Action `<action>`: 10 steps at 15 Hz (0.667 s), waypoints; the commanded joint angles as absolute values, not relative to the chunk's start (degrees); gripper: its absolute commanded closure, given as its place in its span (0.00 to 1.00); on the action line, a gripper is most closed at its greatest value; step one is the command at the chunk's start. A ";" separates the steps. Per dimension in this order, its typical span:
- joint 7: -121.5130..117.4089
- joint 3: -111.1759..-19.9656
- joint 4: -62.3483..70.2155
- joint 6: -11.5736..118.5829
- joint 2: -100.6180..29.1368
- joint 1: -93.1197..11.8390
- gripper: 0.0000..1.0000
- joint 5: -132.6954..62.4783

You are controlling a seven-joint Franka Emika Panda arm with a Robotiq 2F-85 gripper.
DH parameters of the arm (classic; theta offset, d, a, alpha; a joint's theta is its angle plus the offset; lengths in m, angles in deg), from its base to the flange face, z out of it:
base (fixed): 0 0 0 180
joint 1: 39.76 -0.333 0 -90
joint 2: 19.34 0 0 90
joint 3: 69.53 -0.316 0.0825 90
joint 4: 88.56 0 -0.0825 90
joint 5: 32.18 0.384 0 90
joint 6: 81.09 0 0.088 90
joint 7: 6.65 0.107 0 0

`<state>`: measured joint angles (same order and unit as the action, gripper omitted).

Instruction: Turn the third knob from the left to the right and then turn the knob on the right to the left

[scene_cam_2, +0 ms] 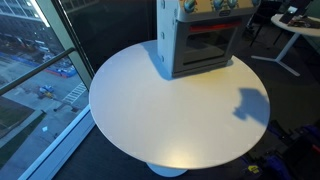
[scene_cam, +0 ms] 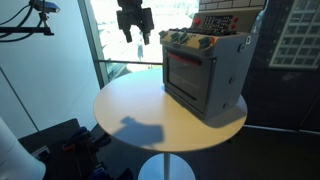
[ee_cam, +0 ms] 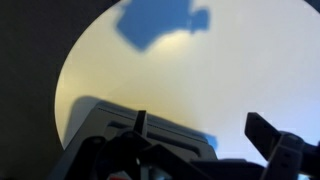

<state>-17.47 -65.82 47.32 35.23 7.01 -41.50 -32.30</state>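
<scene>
A grey toy oven [scene_cam: 205, 72] with a red-handled door stands at the far side of a round white table [scene_cam: 140, 110]. It shows in both exterior views [scene_cam_2: 200, 45]. Small knobs sit in a row along its top front edge [scene_cam: 186, 42]; they can be seen one by one. My gripper [scene_cam: 134, 24] hangs open and empty high above the table, apart from the oven and to its side. In the wrist view the two dark fingers [ee_cam: 205, 135] are spread wide, with the oven's top [ee_cam: 130, 130] below them at the lower left.
The table [scene_cam_2: 150, 110] stands next to a tall glass window wall [scene_cam: 100, 40]. A camera on a stand [scene_cam: 40, 8] is near the window. A desk [scene_cam_2: 290, 35] stands behind the oven. The arm's shadow [scene_cam_2: 250, 105] lies on the tabletop.
</scene>
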 commanded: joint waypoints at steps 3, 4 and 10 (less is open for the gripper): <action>-14.40 -66.26 40.29 38.57 1.31 -40.60 0.00 -31.85; -13.93 -66.30 39.43 39.48 0.49 -40.50 0.00 -31.88; -10.76 -66.57 35.62 45.70 -3.91 -39.88 0.00 -32.43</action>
